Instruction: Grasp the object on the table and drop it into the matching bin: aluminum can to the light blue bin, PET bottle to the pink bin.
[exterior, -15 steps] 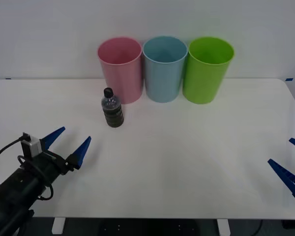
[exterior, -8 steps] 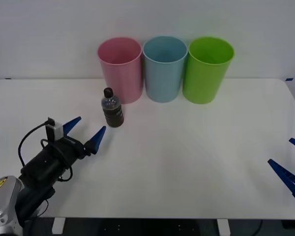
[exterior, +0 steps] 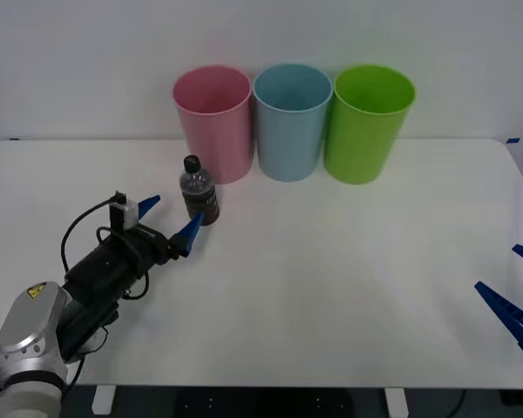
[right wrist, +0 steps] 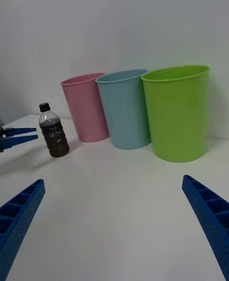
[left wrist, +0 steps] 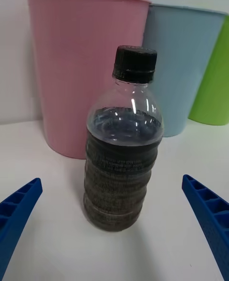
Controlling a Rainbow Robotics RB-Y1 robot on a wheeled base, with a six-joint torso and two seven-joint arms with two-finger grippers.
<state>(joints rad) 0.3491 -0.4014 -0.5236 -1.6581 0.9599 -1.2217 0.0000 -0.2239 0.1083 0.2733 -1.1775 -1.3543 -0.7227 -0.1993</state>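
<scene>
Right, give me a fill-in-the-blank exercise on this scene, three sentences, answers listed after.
1. The PET bottle stands upright on the table just in front of the ____ bin.
2. The bottle's screw cap is ____ in colour.
3. The left gripper sits close to the bottle with its fingers ____, while the right gripper waits at the table's right edge.

Missing words: pink; black; open

In the left wrist view, the lime green bin [left wrist: 212, 78] is cut off at the frame edge — the PET bottle's [left wrist: 123, 142] label print is unreadable.
</scene>
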